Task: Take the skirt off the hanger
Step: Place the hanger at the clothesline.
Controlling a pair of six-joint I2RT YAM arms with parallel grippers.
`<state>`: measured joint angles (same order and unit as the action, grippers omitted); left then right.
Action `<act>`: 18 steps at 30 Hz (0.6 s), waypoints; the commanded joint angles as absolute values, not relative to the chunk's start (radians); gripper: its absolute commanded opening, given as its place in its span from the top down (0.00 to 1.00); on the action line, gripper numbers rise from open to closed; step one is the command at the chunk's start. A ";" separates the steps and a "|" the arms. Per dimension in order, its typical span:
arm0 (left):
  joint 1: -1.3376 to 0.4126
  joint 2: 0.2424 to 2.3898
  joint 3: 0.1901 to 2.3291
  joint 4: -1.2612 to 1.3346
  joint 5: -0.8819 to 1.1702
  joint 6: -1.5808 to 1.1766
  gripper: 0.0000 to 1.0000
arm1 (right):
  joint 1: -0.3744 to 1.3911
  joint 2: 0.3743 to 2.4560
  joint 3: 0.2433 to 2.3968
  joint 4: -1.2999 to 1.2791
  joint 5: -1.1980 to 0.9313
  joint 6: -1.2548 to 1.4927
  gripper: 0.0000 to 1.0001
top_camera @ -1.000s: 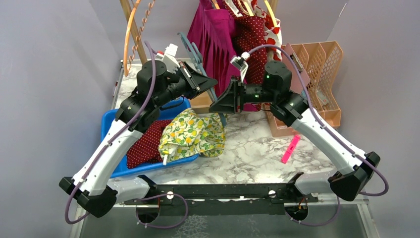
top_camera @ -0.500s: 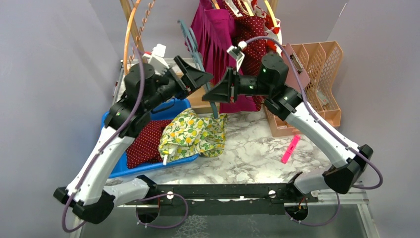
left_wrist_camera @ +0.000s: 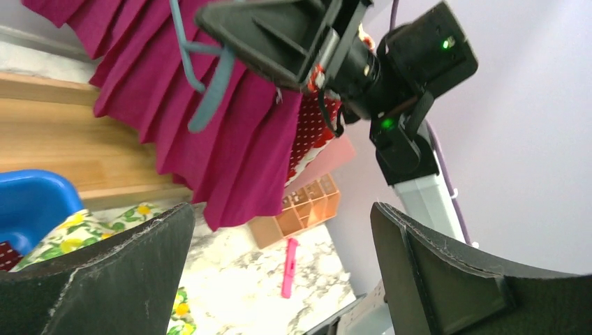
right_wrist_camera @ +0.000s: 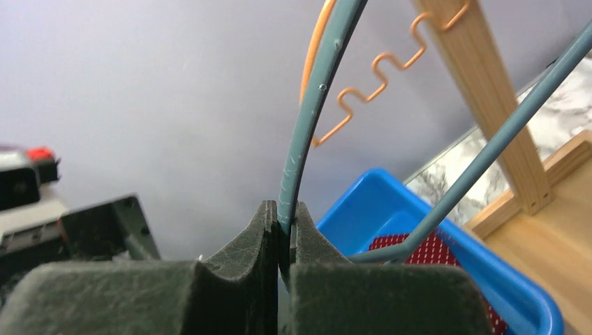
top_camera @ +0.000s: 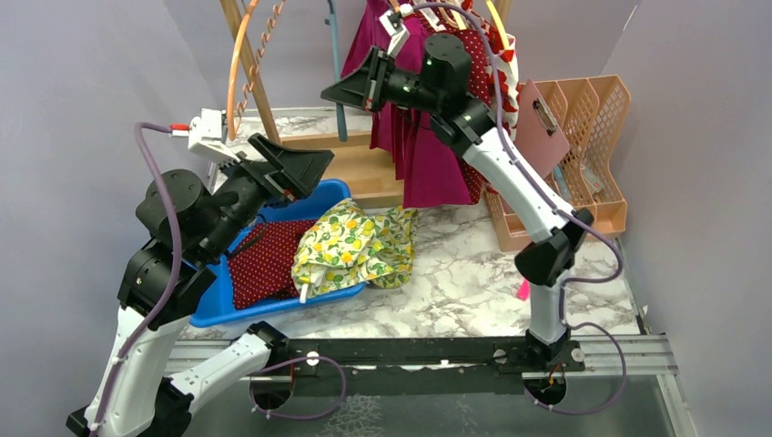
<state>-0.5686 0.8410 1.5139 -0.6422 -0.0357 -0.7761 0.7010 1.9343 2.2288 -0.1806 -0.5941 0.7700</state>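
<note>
The skirt, yellow with a lemon print, lies crumpled over the right edge of the blue bin and onto the marble table; a corner of this skirt shows in the left wrist view. The grey-blue hanger is bare and hangs in the air at the back. My right gripper is raised high and shut on its wire. In the right wrist view the hanger runs up from between the closed fingers of the right gripper. My left gripper hovers above the bin, open and holding nothing, its wide gap facing the hanger.
A wooden rack at the back carries a magenta pleated skirt, other garments and an orange hanger. Red dotted fabric fills the bin. An orange organiser stands at the right, with a pink clip on the table.
My right arm has lifted the hanger up and back, away from the skirt. My left gripper has opened and drawn back to the left. The skirt has stayed on the bin.
</note>
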 commanded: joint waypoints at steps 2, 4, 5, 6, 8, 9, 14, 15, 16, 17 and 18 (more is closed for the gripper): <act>-0.565 0.845 1.511 -0.719 -0.058 -0.656 0.01 | 0.703 2.049 2.437 -0.187 -0.440 0.792 0.99; -0.565 0.842 1.505 -0.730 -0.058 -0.647 0.01 | 0.703 2.076 2.456 -0.166 -0.392 0.805 0.99; -0.564 0.840 1.502 -0.730 -0.055 -0.640 0.01 | 0.702 2.088 2.464 -0.158 -0.370 0.814 0.99; -0.564 0.840 1.500 -0.731 -0.053 -0.637 0.01 | 0.703 2.101 2.468 -0.142 -0.357 0.823 0.99; -0.564 0.842 1.494 -0.732 -0.052 -0.634 0.01 | 0.703 2.135 2.502 -0.128 -0.339 0.844 0.99; -0.564 0.841 1.491 -0.732 -0.052 -0.632 0.01 | 0.703 2.154 2.522 -0.127 -0.326 0.857 0.99; -0.564 0.850 1.486 -0.734 -0.033 -0.618 0.01 | 0.708 2.224 2.571 -0.097 -0.298 0.919 0.99; -0.565 0.851 1.487 -0.737 -0.031 -0.614 0.01 | 0.713 2.233 2.583 -0.114 -0.281 0.918 0.99; -0.565 0.851 1.489 -0.741 -0.031 -0.613 0.01 | 0.718 2.239 2.585 -0.132 -0.265 0.921 0.99; -0.564 0.851 1.491 -0.744 -0.034 -0.610 0.01 | 0.721 2.241 2.578 -0.141 -0.255 0.927 0.99; -0.564 0.850 1.492 -0.750 -0.037 -0.607 0.01 | 0.725 2.241 2.567 -0.150 -0.244 0.940 0.99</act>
